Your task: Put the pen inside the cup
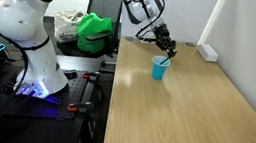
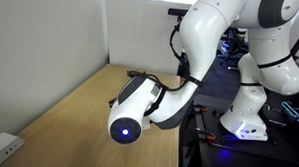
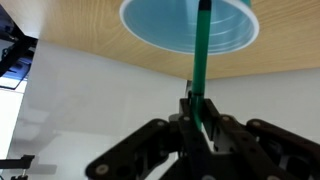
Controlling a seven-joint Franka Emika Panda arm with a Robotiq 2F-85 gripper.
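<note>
In the wrist view the fingers were clamped narrow on the pen — its shaft ran from them toward twelve o'clock, across the open mouth of the cup, which stood on the wooden surface.

**Layout: cup, pen and tool at the counter's far end**

In an exterior view, the cup stood upright on the counter, toward its far end. The tool hung just above the cup. In the wrist view, the pen was pinched between the tool's fingers and ran from them toward the cup's mouth. A power strip lay behind the cup, at the wall. The arm's base stood off the counter, at picture-left.
</note>
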